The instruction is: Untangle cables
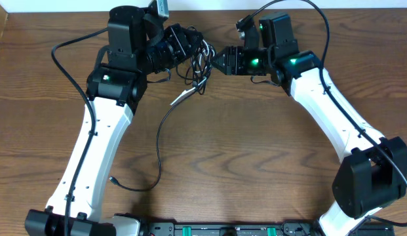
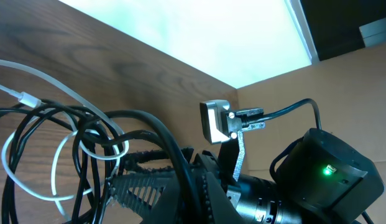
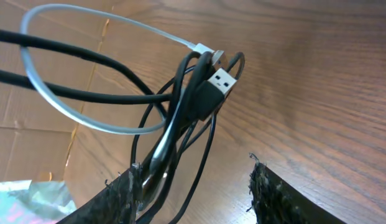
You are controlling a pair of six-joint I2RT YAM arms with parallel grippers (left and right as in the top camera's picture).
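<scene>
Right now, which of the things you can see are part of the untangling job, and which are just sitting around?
Part of the job:
black cables, tangled together
white cable, looped through them

Not part of it:
arm wiring, the thicker black lead
silver camera
wooden table
cardboard wall

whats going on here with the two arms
Two robot arms are working on a knot of cables at the far side of the table. The left tool is shut on the cables. The right tool is open, jaws apart beside the loops. One black cable trails loose across the wood.
</scene>
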